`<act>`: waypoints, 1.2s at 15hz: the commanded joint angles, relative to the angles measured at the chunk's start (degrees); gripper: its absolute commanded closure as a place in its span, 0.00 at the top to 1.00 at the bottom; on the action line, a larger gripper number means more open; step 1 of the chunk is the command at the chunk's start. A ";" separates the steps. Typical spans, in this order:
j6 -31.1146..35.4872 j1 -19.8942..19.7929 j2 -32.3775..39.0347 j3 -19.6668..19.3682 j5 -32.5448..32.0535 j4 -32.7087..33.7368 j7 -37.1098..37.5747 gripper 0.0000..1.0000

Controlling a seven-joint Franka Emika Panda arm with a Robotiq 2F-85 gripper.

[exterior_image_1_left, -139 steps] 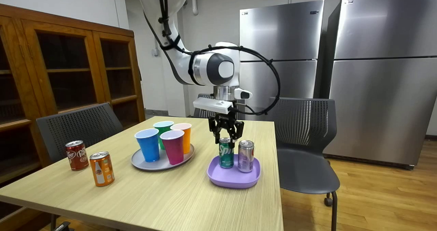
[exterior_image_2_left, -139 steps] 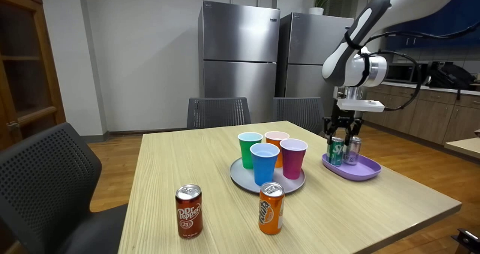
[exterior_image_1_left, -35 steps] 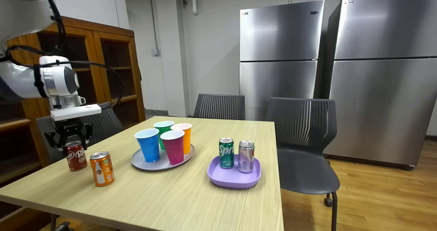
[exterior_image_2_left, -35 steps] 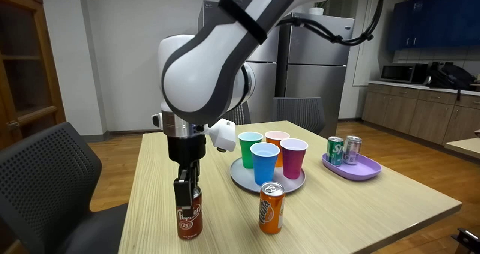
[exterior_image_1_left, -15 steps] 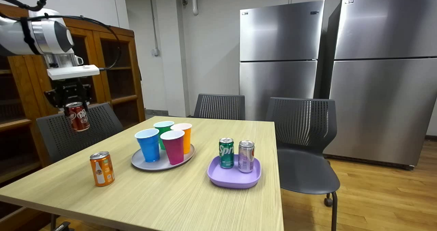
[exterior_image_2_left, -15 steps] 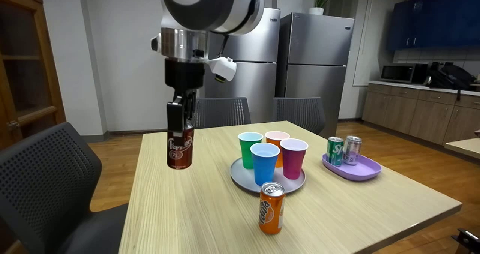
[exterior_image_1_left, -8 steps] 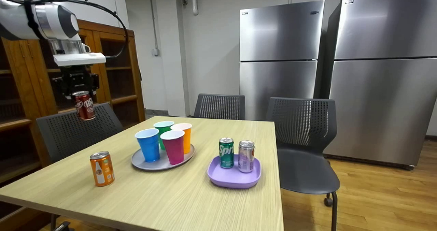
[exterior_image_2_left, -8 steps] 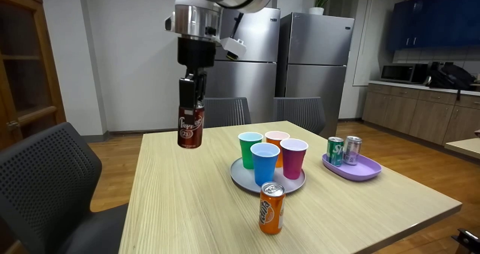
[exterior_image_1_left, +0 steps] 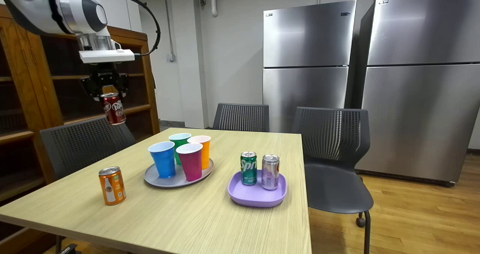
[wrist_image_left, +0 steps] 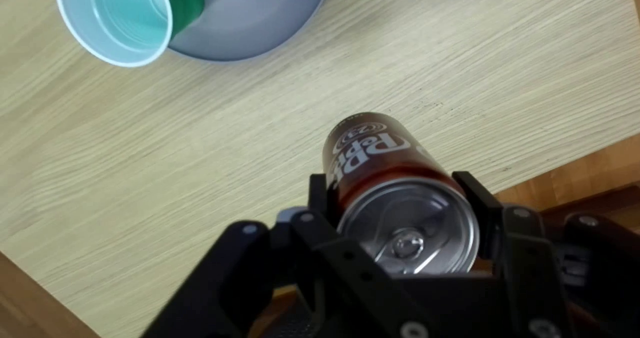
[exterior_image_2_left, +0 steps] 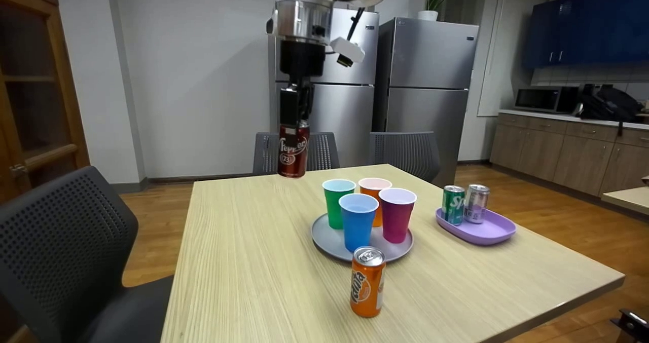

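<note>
1. Gripping the Dr Pepper can (wrist_image_left: 367, 151) near its top, the gripper (wrist_image_left: 395, 190) is clamped on opposite sides, and the can hangs from it, higher than the table (exterior_image_1_left: 187, 216).
2. Lower than the gripper, a gray plate (exterior_image_2_left: 324, 239) bears a blue cup (exterior_image_1_left: 164, 162), green cup (exterior_image_2_left: 334, 206), orange cup (exterior_image_1_left: 205, 154) and maroon cup (exterior_image_1_left: 191, 164).
3. Also lower, apart from the gripper, the orange Fanta can (exterior_image_2_left: 367, 287) stands upright.
4. Well away from the gripper, a purple tray (exterior_image_1_left: 255, 199) holds the Sprite can (exterior_image_1_left: 248, 167) and a silver can (exterior_image_1_left: 270, 171).
</note>
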 commanded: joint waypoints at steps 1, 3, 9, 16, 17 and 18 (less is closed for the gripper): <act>-2.59 -1.47 -3.93 -1.38 1.17 -1.88 1.41 0.38; -3.22 -2.13 -4.95 -2.51 1.30 -2.52 2.29 0.38; -3.41 -4.66 -8.91 -6.51 2.19 -6.15 7.52 0.38; -3.37 -7.62 -14.07 -11.14 2.42 -11.82 13.47 0.38; -3.48 -7.99 -14.76 -11.74 2.39 -12.61 14.33 0.38; -3.34 -8.46 -15.47 -12.42 2.37 -13.66 15.12 0.38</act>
